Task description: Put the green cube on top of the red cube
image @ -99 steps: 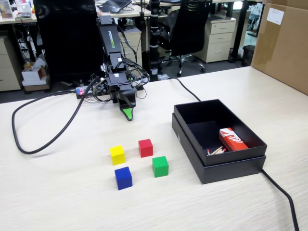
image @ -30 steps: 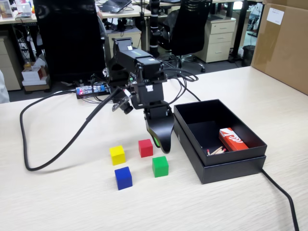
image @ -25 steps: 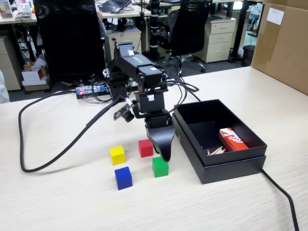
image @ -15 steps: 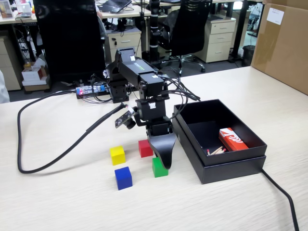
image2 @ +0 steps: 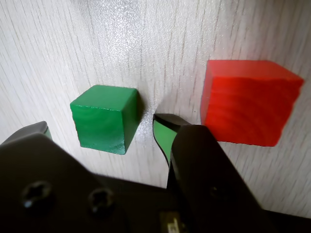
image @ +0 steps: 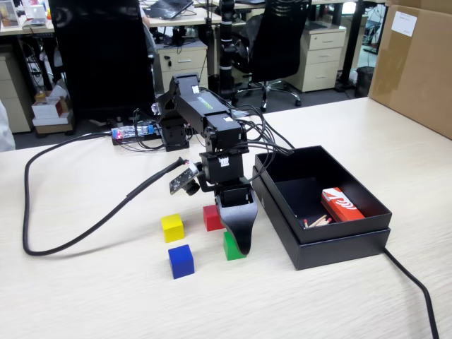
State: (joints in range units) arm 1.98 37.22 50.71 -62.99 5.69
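Pale wood-grain table with four little cubes on it, and the black arm is bent right down over them. In the fixed view the gripper is planted low at the green cube, its dark jaw covering part of the cube's right side. The red cube sits just behind the green one, close but not touching as far as I can see. A yellow cube is off to the left of the red one, and a blue cube sits in front of the yellow.

Wrist view is way clearer: the gripper is spread wide, with the green cube sitting between the two tips, flat on the table. The right fingertip has a green pad and stands in the gap between the green cube and the red cube. The left tip only peeks in at the left edge, a bit away from the cube. So jaws apart, nothing squeezed.

On the right in the fixed view there's a black box with a red-and-white packet inside. A thick black cable loops across the table on the left.
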